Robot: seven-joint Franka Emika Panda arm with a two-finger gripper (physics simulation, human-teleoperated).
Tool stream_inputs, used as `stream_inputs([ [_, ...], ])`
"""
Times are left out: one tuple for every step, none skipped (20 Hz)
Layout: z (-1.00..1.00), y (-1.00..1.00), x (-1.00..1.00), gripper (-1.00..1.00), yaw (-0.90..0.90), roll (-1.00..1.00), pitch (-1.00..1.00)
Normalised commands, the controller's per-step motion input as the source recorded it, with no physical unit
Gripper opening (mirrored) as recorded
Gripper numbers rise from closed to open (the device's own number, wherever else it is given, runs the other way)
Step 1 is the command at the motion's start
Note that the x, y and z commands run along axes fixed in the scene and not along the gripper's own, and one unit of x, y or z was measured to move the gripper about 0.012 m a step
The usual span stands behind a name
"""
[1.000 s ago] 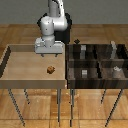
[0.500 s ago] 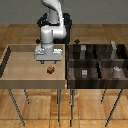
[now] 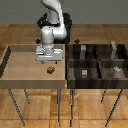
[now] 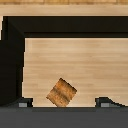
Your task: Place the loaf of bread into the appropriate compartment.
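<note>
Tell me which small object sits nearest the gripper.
The loaf of bread: the tan-brown cube in the light wooden tray, just below the gripper. The grey block and white object lie in the dark bin.

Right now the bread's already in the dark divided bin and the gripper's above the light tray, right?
Not quite. The loaf of bread lies on the floor of the light tray, not in the dark divided bin; the exterior view shows it. The gripper is above the tray, as you said.

Lighting was even and diffuse in both renders. Both views were coarse and softly blurred. Dark shadow lined the light wooden tray point(image 4: 12, 55) walls.
</note>
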Motion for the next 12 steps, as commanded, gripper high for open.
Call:
stream_inputs([
  [0.0, 0.0, 0.0, 1.0, 0.0, 0.0, 0.0],
  [0.0, 0.0, 0.0, 1.0, 0.0, 0.0, 0.0],
  [-1.0, 0.0, 0.0, 1.0, 0.0, 0.0, 0.0],
  [-1.0, 0.0, 0.0, 1.0, 0.0, 0.0, 0.0],
  [0.0, 0.0, 0.0, 1.0, 0.0, 0.0, 0.0],
  [-1.0, 0.0, 0.0, 1.0, 0.0, 0.0, 0.0],
  [-1.0, 0.0, 0.0, 1.0, 0.0, 0.0, 0.0],
  [-1.0, 0.0, 0.0, 1.0, 0.0, 0.0, 0.0],
  [-1.0, 0.0, 0.0, 1.0, 0.0, 0.0, 0.0],
  [0.0, 0.0, 0.0, 1.0, 0.0, 0.0, 0.0],
  [0.0, 0.0, 0.0, -1.0, 0.0, 0.0, 0.0],
  [0.0, 0.0, 0.0, -1.0, 0.0, 0.0, 0.0],
])
